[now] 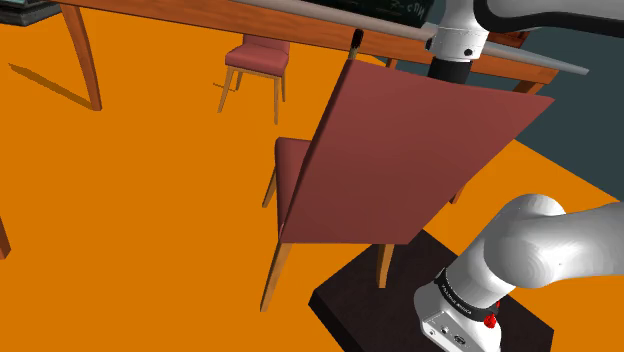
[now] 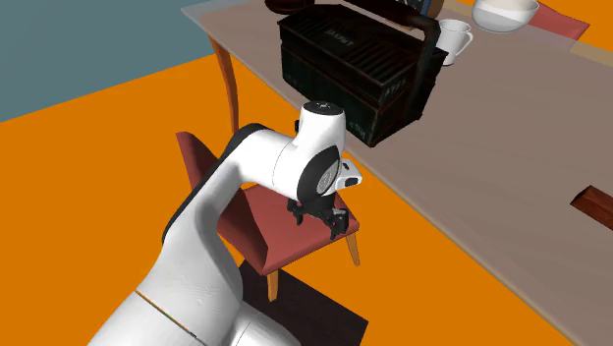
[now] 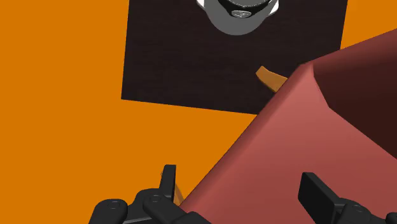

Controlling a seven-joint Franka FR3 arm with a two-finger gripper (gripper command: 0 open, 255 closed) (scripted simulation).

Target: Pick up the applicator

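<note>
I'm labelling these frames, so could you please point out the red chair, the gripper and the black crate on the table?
red chair point(image 1: 420, 160), shoulder view, on its backrest.
gripper point(image 3: 242, 188), wrist view, midway between fingertips.
black crate point(image 2: 339, 67), second exterior view, on its slatted side.

Chair point(image 1: 400, 170) just beside the stand point(image 1: 370, 300), its seat toward the table point(image 2: 491, 177), gripper point(image 2: 319, 214) above the chair, crate point(image 2: 344, 69) on the table near its edge, mug point(image 2: 454, 39) beside the crate, bowl point(image 2: 506, 12) beyond the mug, second chair point(image 1: 258, 55) farther along the table.
</note>
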